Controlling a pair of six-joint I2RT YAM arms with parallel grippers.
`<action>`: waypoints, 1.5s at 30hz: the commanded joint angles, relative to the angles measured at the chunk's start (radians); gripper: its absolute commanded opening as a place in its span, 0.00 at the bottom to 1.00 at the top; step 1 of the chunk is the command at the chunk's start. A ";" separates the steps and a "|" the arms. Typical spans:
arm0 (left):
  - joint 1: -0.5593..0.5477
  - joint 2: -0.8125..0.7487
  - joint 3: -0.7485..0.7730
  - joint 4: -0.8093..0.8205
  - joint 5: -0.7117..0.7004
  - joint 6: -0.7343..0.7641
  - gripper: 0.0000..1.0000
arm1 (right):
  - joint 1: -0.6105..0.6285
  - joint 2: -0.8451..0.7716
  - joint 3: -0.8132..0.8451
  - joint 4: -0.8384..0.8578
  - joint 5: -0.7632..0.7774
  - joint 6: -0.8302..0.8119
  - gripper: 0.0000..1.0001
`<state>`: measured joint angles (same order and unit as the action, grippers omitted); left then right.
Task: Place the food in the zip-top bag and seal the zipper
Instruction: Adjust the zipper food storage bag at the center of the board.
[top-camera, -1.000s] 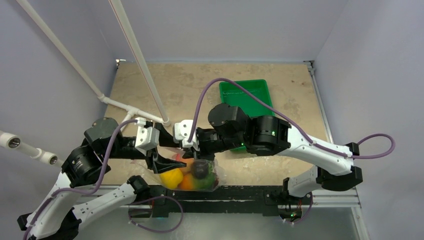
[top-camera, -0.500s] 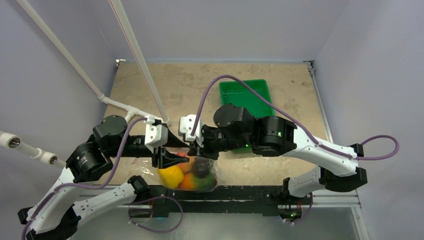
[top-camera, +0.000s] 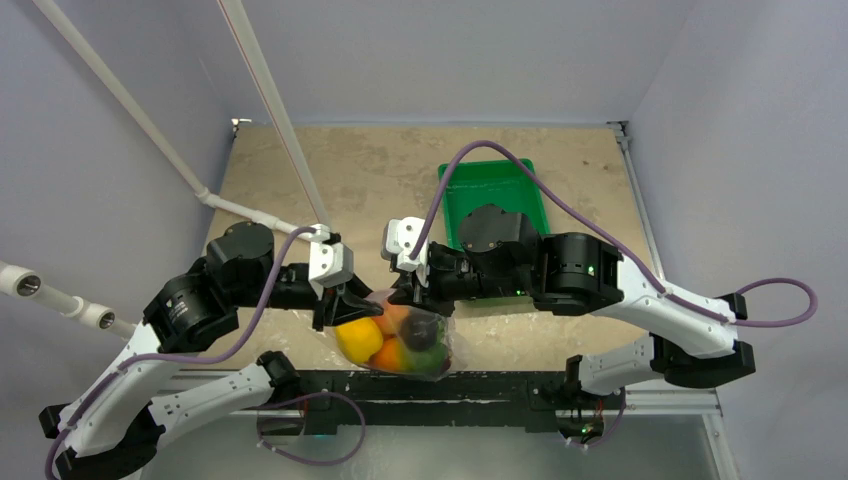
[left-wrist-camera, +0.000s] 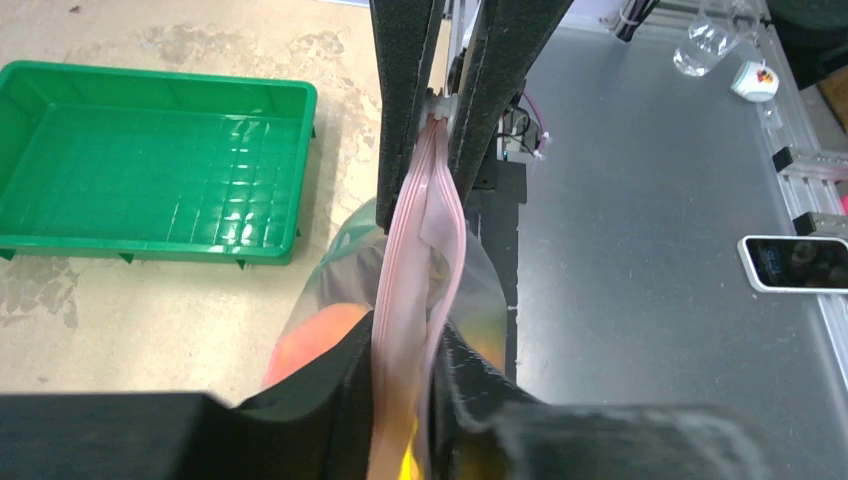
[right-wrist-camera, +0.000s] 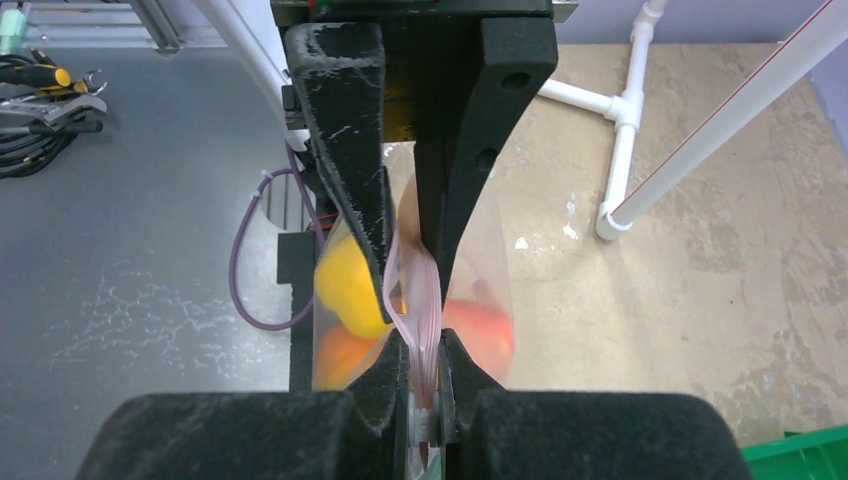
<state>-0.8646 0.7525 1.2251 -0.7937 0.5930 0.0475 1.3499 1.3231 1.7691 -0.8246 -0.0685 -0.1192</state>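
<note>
Now our left end effector (top-camera: 343, 308) pinches one end of the zipper (left-wrist-camera: 410, 260) and our right end effector (top-camera: 408, 293) the other, the zip-top bag (top-camera: 441, 347) hanging between them with the food (top-camera: 360, 340) inside, so we judge sealing underway, needing a squeeze along the strip.

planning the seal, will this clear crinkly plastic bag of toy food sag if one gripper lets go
Probably floppy: the clear plastic bag bulges below its pinkish zipper strip, pinched by the left gripper and right gripper. Likely bottom-heavy, since the toy fruits pool low; released on one side, it may swing and sag.
</note>
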 joint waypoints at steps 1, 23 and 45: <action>-0.004 0.014 0.040 -0.034 -0.006 0.021 0.12 | 0.002 -0.053 -0.017 0.105 0.024 0.023 0.00; -0.004 -0.023 0.015 0.003 -0.050 0.005 0.00 | 0.001 -0.427 -0.515 0.638 0.106 0.110 0.69; -0.004 -0.089 0.056 0.031 0.036 0.008 0.00 | -0.035 -0.397 -0.695 0.878 -0.167 0.112 0.67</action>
<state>-0.8646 0.6865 1.2270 -0.8509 0.5846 0.0479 1.3334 0.9283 1.0863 -0.0463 -0.1562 -0.0170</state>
